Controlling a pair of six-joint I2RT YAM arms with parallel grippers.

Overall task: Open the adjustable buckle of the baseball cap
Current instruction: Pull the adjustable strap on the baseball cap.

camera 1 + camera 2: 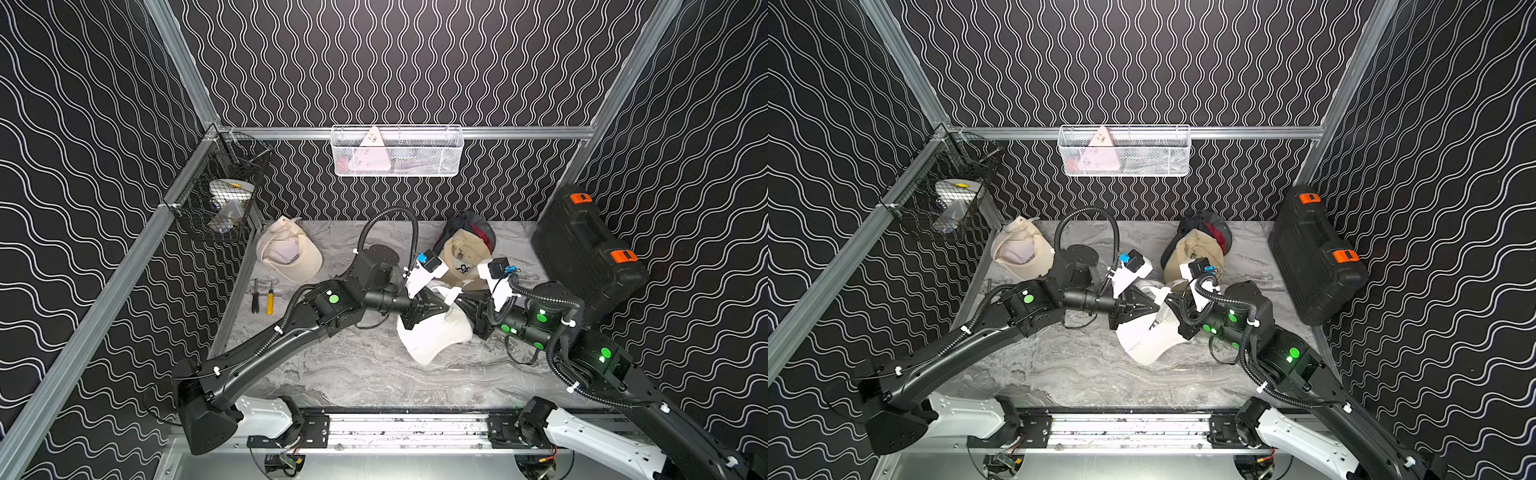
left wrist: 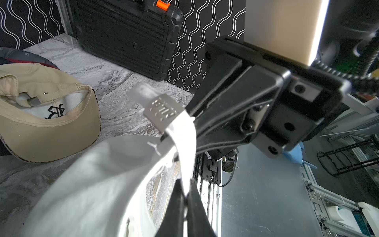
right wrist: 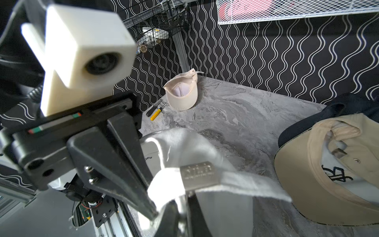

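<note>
Just beside right gripper (image 2: 190,120), seemingly touching: cap buckle (image 2: 162,110)

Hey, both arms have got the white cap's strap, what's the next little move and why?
Probably pull the right gripper gently away from the left gripper: both are shut on the strap of the white cap, the right beside the metal buckle, which looks closed.

Lettering embossed on the buckle (image 2: 162,111) is too blurred to be read.
</note>
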